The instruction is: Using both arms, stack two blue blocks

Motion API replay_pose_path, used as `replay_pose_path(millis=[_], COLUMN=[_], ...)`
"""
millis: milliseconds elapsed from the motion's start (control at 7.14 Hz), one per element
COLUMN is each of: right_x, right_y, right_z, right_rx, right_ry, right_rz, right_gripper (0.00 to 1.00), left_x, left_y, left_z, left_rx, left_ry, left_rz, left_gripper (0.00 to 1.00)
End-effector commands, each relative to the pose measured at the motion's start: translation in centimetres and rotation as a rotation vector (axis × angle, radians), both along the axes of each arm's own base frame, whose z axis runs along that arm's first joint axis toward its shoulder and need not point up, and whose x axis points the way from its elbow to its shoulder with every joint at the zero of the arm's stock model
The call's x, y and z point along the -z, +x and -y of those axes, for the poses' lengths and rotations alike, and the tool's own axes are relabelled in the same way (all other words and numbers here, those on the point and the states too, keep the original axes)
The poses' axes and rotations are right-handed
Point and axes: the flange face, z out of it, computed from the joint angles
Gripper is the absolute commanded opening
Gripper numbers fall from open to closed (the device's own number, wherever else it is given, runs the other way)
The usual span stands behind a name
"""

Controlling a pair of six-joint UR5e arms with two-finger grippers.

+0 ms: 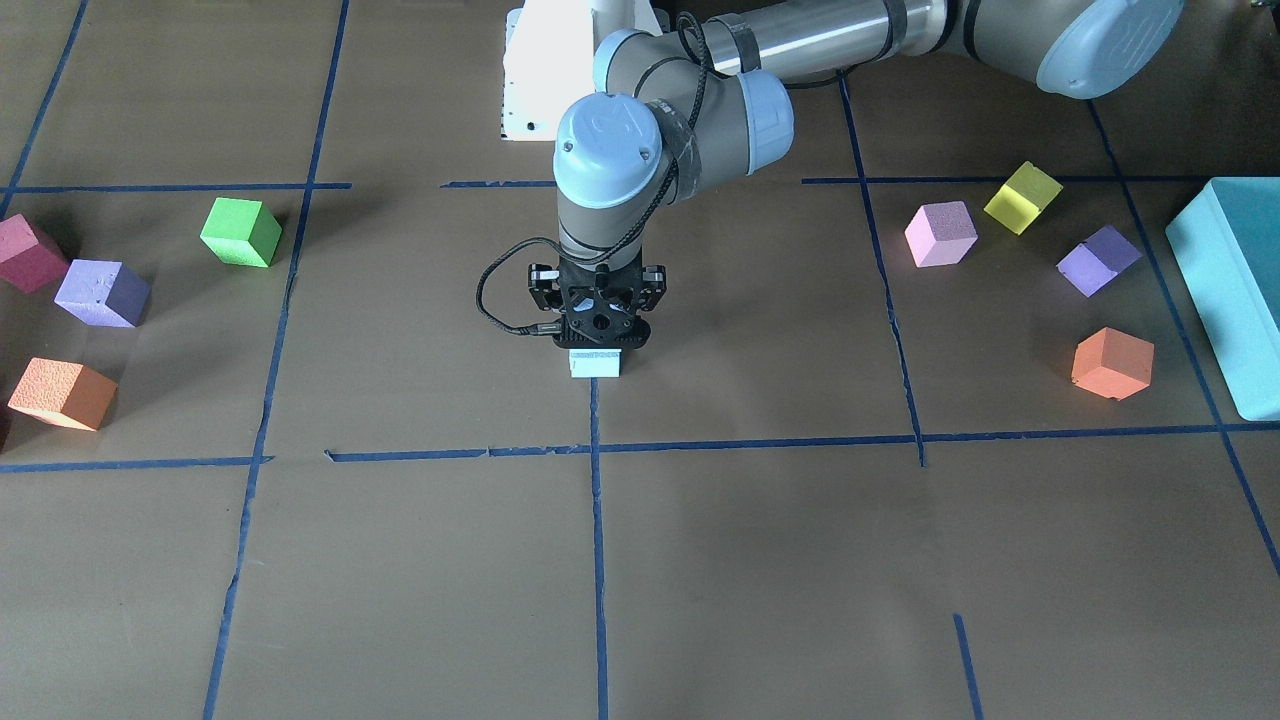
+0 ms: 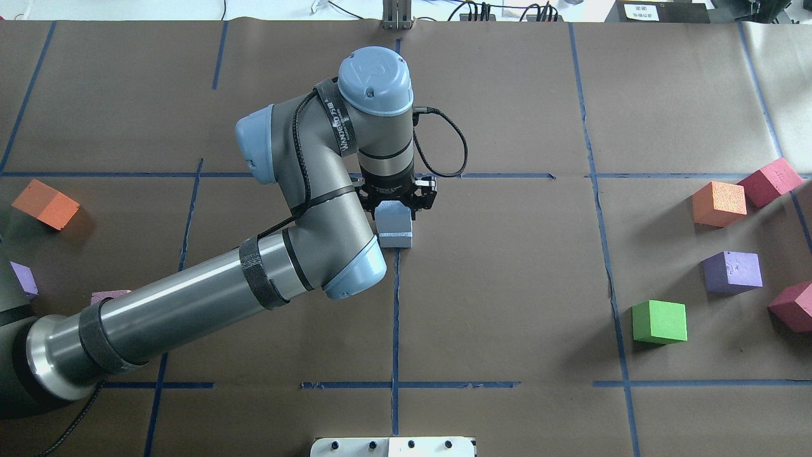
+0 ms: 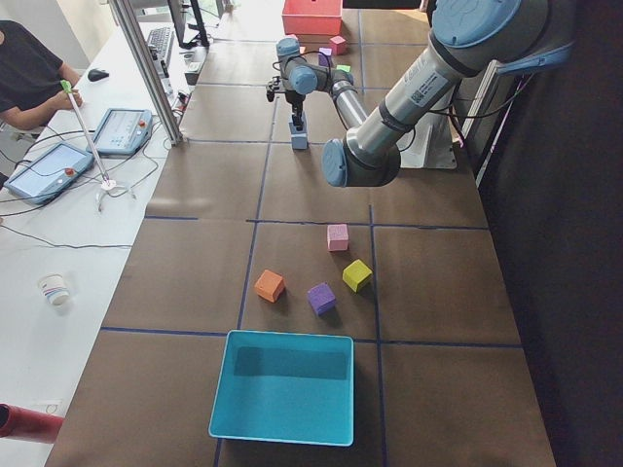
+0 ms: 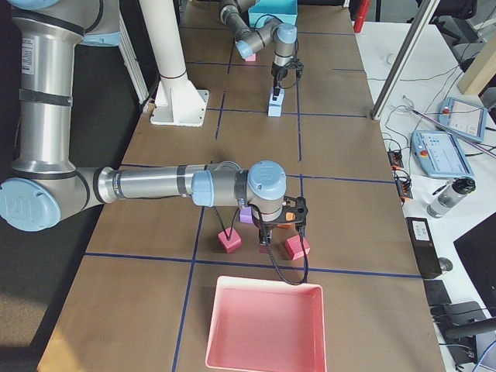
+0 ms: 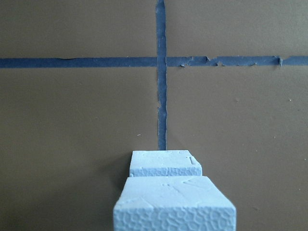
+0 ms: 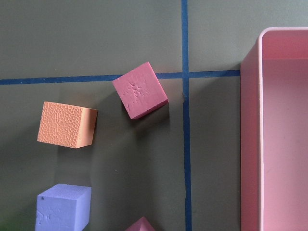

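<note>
Left wrist-mounted view: left tool [image 2: 394, 209] is letting go of the grainy pale-blue foam upper cube [image 5: 174, 204], offset on the lower cube [image 5: 165, 163]; the right tool [image 4: 279, 225] I cannot tell.

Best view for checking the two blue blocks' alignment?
Left wrist: upper blue block and lower blue block both close and unobstructed. Overhead shows them smaller; front-facing only a sliver under the left claw; side views tiny; right wrist none.

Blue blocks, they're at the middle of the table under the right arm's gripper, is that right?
Not quite. The blue blocks are at the middle of the table, but under the left gripper, not the right: in the overhead exterior view that arm comes in from the left. The exterior right view shows the right gripper off by the pink tray.
</note>
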Motion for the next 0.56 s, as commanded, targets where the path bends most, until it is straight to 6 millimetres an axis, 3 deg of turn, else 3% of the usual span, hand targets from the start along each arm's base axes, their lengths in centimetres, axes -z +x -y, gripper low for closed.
replay_pose_path(millis=[0,420], right_x=[-0.07,-0.21], right_y=[0.00,0.00], right_z=[-0.03,-0.10], right_rx=[-0.001,0.000], right_ry=[-0.003,-0.005], right_rz=[0.000,0.000], right_gripper=[1.00,1.00], left_x=[0.10,0.41], left_y=[0.61,0.43], left_z=[0.52,0.55], left_rx=[0.048,0.050], left_ry=[-0.028,-0.024], left_rz=[-0.013,-0.018], left_gripper=[1.00,1.00])
